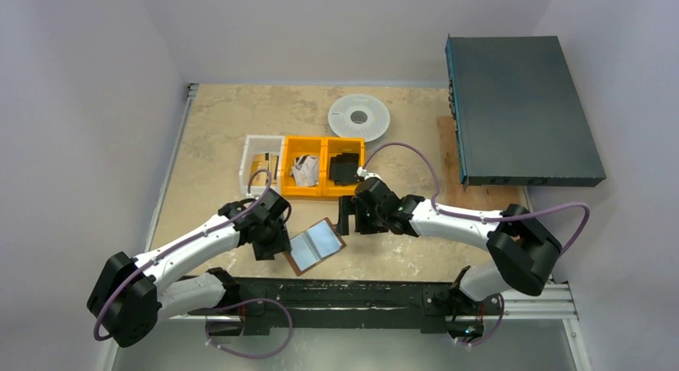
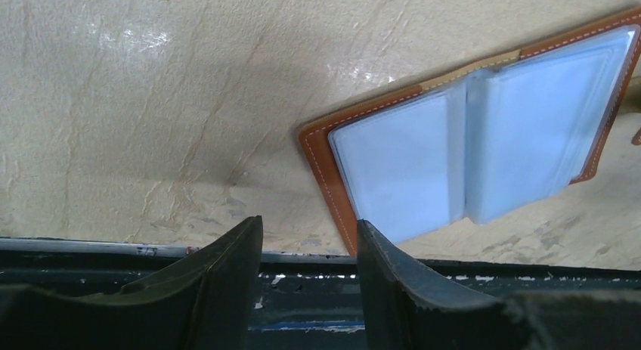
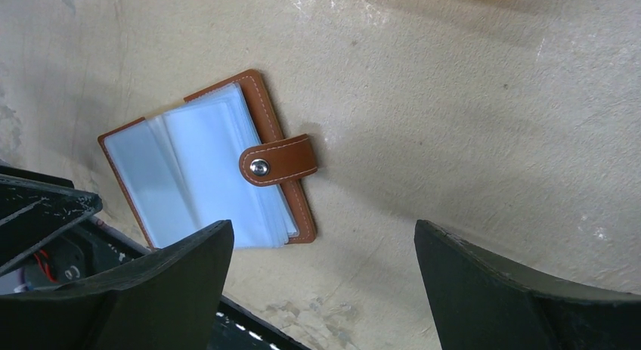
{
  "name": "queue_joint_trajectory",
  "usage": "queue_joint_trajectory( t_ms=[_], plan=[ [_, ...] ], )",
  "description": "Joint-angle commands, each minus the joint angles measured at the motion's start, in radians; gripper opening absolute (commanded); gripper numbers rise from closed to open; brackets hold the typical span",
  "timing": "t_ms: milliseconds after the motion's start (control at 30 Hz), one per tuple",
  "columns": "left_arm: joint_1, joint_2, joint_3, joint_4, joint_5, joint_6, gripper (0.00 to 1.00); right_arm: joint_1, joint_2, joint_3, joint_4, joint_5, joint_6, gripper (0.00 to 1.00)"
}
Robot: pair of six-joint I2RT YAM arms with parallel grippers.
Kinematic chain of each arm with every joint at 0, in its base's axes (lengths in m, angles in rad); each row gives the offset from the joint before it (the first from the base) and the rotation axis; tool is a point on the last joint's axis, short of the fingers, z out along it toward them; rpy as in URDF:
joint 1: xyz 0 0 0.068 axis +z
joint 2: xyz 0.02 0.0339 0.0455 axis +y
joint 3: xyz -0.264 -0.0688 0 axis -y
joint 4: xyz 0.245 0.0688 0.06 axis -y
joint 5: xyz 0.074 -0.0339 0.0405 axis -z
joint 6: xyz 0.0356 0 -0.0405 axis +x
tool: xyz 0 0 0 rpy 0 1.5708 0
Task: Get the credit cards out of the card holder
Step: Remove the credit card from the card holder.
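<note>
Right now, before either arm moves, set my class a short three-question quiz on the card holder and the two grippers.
1. True or false: the card holder lies open on the table.
2. Which one grips something? A) left gripper B) right gripper C) neither
3. Fill in: the card holder's snap strap is ___ in colour.
Key: 1 true; 2 C; 3 brown.
</note>
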Motion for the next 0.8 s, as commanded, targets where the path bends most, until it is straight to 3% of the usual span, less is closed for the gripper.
queue_joint_trajectory(
  t_ms=[0,433,767],
  plan=[
    [-0.007,0.003,-0.021,0.069,-0.013,-0.055,0.46,-0.003,0.015,0.035,0.037,-0.008,-0.014,0.9],
    [-0.008,0.111,-0.053,0.197,0.024,-0.041,0.34,-0.003,0.03,0.034,0.019,-0.005,-0.022,0.86],
    [-0.006,0.271,0.057,0.216,-0.005,0.03,0.33,0.026,-0.014,0.05,-0.001,0.001,-0.015,0.59]
  ],
)
